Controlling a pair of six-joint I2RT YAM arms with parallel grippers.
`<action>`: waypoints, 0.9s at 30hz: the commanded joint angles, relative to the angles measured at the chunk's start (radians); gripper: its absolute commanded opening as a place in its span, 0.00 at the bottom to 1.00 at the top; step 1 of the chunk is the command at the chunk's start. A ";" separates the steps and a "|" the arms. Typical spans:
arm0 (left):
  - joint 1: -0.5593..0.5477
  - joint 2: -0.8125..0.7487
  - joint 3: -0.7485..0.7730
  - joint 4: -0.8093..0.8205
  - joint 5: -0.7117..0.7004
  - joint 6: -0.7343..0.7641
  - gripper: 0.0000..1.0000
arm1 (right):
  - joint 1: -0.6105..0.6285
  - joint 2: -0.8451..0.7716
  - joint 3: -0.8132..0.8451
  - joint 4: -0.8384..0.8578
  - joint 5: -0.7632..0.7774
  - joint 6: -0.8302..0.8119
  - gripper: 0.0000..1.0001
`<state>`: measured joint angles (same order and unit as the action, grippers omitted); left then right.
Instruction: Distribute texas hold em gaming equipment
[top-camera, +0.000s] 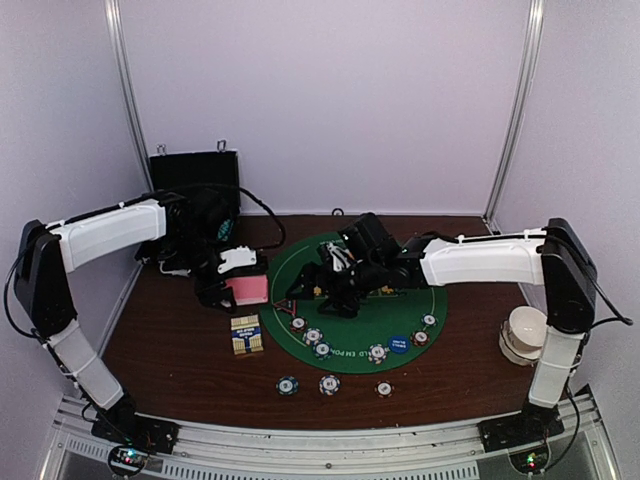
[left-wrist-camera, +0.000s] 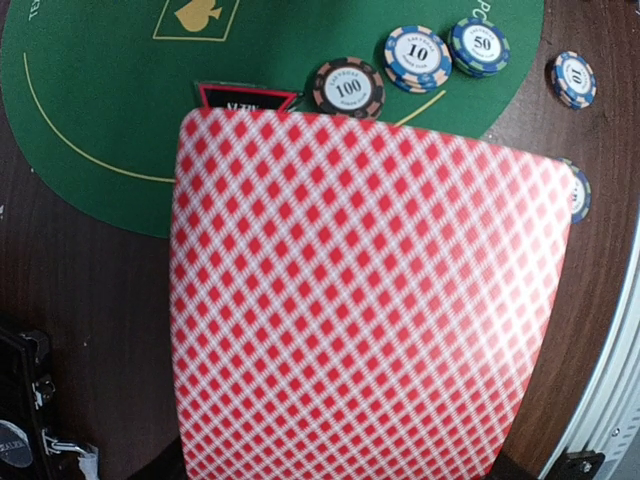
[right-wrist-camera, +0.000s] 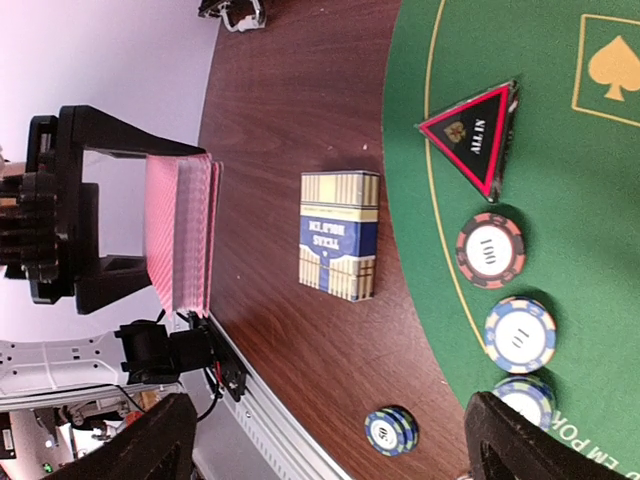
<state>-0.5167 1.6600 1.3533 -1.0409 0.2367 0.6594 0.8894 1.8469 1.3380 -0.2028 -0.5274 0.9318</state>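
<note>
- Left gripper (top-camera: 236, 288) pinching the cards (left-wrist-camera: 370, 300) by one end; light, slick, bendy, so the stack may fan.
- Right gripper (right-wrist-camera: 330, 425) spread, empty; take the top card's free edge.

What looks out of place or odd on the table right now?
Nothing spilled or damaged. Three poker chips lie off the green mat on bare wood near the front edge; the other chips sit on the mat. The card box is also off it.
</note>
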 joint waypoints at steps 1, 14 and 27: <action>-0.021 -0.026 0.047 -0.044 0.029 -0.015 0.00 | -0.006 0.036 0.022 0.196 -0.119 0.096 0.97; -0.058 -0.032 0.092 -0.052 0.019 -0.034 0.00 | -0.003 0.121 0.045 0.413 -0.201 0.230 0.91; -0.080 -0.042 0.117 -0.059 0.023 -0.044 0.00 | 0.009 0.226 0.092 0.591 -0.257 0.352 0.76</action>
<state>-0.5850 1.6600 1.4246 -1.1019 0.2398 0.6270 0.8909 2.0438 1.3842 0.2848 -0.7513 1.2316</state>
